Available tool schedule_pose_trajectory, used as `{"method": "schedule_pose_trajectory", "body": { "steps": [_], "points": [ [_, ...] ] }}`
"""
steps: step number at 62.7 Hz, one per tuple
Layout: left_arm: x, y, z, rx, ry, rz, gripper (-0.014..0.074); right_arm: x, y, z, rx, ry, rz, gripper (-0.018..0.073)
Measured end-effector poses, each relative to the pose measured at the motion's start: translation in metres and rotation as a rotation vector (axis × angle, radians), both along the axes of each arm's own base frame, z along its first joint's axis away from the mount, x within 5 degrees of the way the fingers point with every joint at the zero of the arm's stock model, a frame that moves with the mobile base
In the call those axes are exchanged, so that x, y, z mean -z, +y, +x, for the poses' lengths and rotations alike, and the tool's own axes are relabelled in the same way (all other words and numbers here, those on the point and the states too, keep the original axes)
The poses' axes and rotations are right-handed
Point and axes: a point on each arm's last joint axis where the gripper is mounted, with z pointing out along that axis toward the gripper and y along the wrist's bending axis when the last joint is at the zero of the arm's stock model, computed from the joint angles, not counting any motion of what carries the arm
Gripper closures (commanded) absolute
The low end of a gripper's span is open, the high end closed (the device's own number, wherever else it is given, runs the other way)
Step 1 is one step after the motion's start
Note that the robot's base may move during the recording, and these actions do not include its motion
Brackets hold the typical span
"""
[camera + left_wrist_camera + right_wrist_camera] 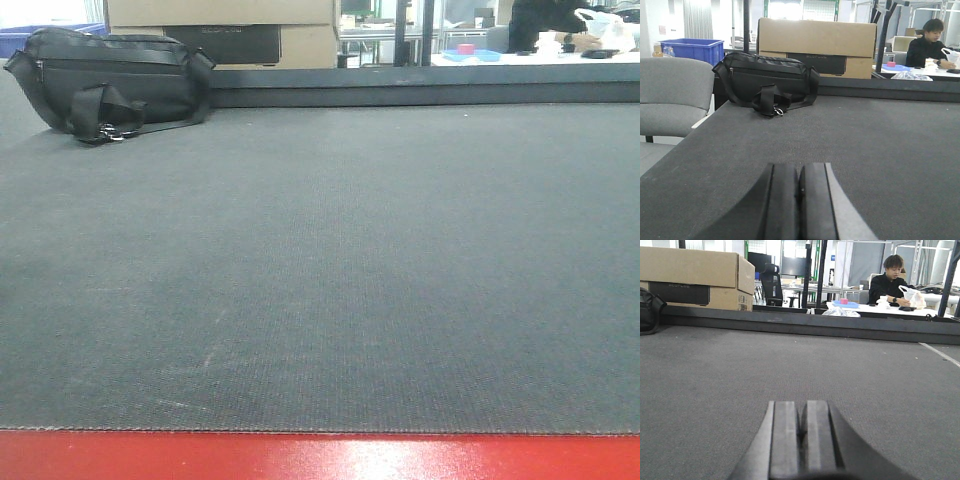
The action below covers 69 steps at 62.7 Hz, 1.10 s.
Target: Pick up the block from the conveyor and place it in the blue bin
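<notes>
Conveyor [330,280]: dark grey woven belt, red frame edge [320,458]; black bag [110,75] at far left. Left gripper [799,200] and right gripper [801,440]: jaws together, low over belt.

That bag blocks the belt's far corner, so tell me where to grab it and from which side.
Grip the folded strap slumped against the near face of the bag. It sticks out toward the arms and looks thin enough to pinch, unlike the wide soft body. Come low along the belt from the near side with the left gripper, now shut.
</notes>
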Motion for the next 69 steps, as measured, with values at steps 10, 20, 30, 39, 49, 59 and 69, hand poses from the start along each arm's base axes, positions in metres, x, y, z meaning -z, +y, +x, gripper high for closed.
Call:
{"method": "schedule_pose_trajectory", "body": {
  "steps": [10, 20, 30, 39, 49, 59, 69],
  "points": [
    [0.000, 0.000, 0.000, 0.000, 0.000, 0.000, 0.0707, 0.000, 0.000, 0.000, 0.000, 0.000, 0.000, 0.0721],
    [0.000, 0.000, 0.000, 0.000, 0.000, 0.000, 0.0707, 0.000, 0.000, 0.000, 0.000, 0.000, 0.000, 0.0721],
    [0.000, 0.000, 0.000, 0.000, 0.000, 0.000, 0.0707, 0.000, 0.000, 0.000, 0.000, 0.000, 0.000, 0.0721],
    [0.000, 0.000, 0.000, 0.000, 0.000, 0.000, 0.0707, 0.000, 0.000, 0.000, 0.000, 0.000, 0.000, 0.0721],
    [-0.001, 0.000, 0.000, 0.000, -0.012, 0.002, 0.0707, 0.000, 0.000, 0.000, 0.000, 0.000, 0.000, 0.0721],
    [-0.002, 0.000, 0.000, 0.001, -0.027, 0.004, 0.0707, -0.006, 0.000, -0.001, 0.004, -0.062, 0.003, 0.0721],
    [-0.013, 0.000, -0.002, -0.003, -0.004, 0.003, 0.0707, -0.028, 0.000, -0.005, 0.003, -0.120, 0.005, 0.0721]
  ]
}}
